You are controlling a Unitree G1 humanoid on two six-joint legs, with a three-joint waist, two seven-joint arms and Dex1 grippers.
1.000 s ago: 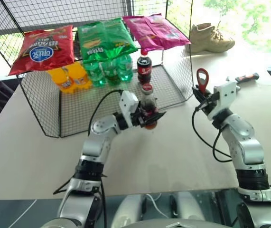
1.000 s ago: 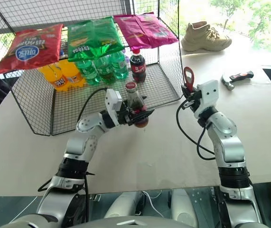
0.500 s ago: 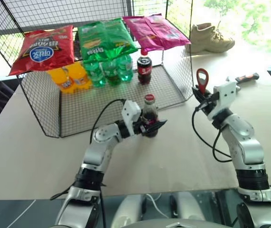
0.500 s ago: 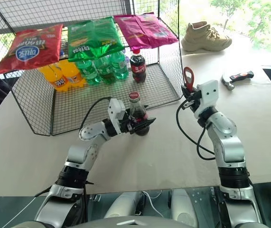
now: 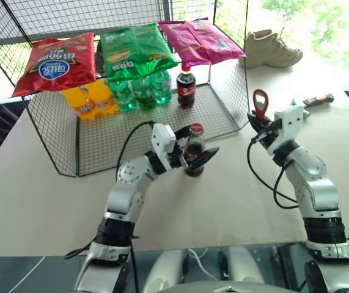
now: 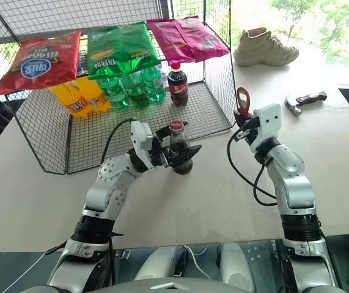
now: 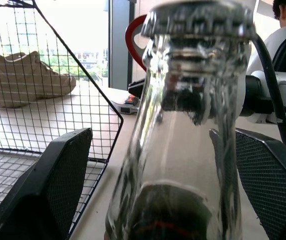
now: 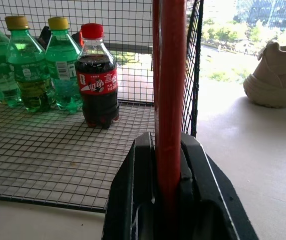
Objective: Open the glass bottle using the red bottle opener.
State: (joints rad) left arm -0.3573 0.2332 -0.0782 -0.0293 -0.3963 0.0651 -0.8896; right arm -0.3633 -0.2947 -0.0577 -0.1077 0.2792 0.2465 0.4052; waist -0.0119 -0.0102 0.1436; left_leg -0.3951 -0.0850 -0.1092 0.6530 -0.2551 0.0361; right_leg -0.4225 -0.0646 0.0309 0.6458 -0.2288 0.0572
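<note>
Glass bottle (image 5: 193, 152): upright on the tabletop (image 5: 223, 195), just in front of the wire rack (image 5: 101, 137); metal cap on; dark drink in the lower part, clear neck above.
Left gripper (image 6: 173, 151): we see its jaws wide, one finger (image 7: 47, 192) on each side of the bottle w/ a gap both sides; not gripping.
Red bottle opener (image 5: 260, 104): held upright in the right gripper (image 5: 261, 126), loop end up, well to the right of the bottle, above the tabletop.
Right gripper jaws: closed tight on the opener's lower end; in the right wrist view the red strip (image 8: 169, 100) runs straight up between the two black fingers.
Wire rack: we note orange (image 5: 88, 97) and green (image 5: 139, 90) soda bottles, plus a plastic cola bottle (image 5: 186, 85) w/ red screw cap, at the back; three snack bags (red, green, pink) on its top.
Far right of tabletop: beige shoe (image 5: 272, 49); tool w/ orange-and-black handle (image 5: 315, 99).
</note>
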